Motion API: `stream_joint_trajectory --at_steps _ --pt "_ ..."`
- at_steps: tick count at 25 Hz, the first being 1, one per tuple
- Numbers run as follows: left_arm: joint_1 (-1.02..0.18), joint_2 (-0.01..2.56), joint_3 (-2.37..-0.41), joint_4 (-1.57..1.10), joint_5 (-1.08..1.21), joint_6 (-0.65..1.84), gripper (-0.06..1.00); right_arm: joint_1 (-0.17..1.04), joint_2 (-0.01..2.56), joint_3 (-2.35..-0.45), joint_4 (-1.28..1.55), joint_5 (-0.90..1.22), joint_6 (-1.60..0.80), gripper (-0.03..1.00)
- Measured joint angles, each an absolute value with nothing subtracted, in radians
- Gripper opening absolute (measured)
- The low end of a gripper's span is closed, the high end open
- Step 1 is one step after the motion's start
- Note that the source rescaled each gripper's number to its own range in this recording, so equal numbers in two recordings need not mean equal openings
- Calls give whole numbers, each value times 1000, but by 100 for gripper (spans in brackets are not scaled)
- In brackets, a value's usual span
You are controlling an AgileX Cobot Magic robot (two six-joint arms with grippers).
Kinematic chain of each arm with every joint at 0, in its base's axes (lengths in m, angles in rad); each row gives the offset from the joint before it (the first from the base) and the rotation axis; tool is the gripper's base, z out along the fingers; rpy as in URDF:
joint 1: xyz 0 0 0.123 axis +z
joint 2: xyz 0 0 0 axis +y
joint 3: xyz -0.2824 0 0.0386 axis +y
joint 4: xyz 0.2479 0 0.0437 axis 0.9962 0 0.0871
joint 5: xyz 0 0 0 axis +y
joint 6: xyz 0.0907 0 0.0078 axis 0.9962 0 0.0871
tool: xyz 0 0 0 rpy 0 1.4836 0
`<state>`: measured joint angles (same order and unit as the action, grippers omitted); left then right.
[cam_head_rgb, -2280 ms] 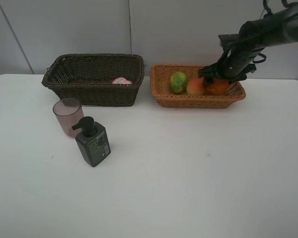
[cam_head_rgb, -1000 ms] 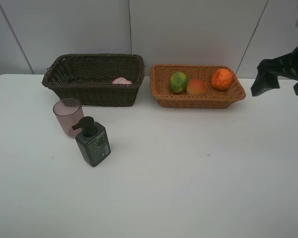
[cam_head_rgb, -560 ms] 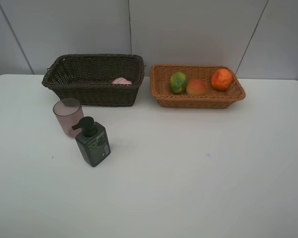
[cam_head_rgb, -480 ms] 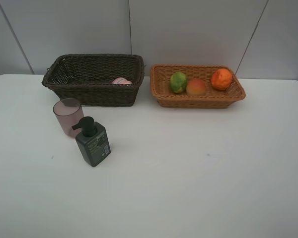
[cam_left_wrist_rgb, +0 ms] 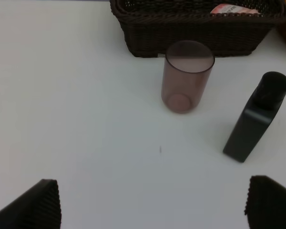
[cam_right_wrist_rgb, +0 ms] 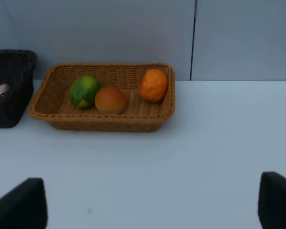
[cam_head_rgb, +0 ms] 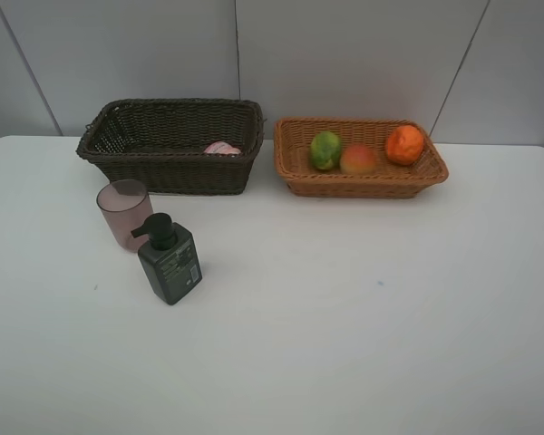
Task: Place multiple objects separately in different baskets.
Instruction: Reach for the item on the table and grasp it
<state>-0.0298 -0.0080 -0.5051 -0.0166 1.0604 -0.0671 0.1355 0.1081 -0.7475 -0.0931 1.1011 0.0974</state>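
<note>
The light orange-brown basket [cam_head_rgb: 363,186] holds the green fruit [cam_head_rgb: 325,149], the peach [cam_head_rgb: 357,159] and the orange [cam_head_rgb: 404,144]. In the dark brown basket [cam_head_rgb: 163,172] lies the pink bottle [cam_head_rgb: 222,148]. The mauve cup [cam_head_rgb: 124,214] and the dark green pump bottle [cam_head_rgb: 169,260] stand on the table in front of it. Neither arm shows in the exterior view. My left gripper [cam_left_wrist_rgb: 155,205] is open, empty, short of the cup [cam_left_wrist_rgb: 187,76] and pump bottle [cam_left_wrist_rgb: 255,124]. My right gripper [cam_right_wrist_rgb: 150,205] is open, empty, well back from the light basket [cam_right_wrist_rgb: 105,121].
A white table [cam_head_rgb: 344,317] carries everything, with a grey panelled wall [cam_head_rgb: 344,54] right behind both baskets. The two baskets sit side by side at the back with a narrow gap between them.
The right arm let go of the orange in the light basket and drew back out of the exterior view to the right. In the last half second only the right arm still moves.
</note>
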Motion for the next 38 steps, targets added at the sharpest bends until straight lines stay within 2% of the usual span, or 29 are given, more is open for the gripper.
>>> stream_joint_trajectory --at_steps 8,15,23,38 --pt "-30 -8 -505 -17 1060 -67 100 135 -3 -530 -74 1076 63 94" --pt "-30 -8 -505 -17 1060 -67 100 126 -3 -525 -68 1068 63 94" --pt "-30 -8 -505 -17 1060 -67 100 10 -4 -525 -68 1065 63 94" --pt "-39 -8 -505 -17 1060 -67 100 8 -4 -525 -68 1064 63 94"
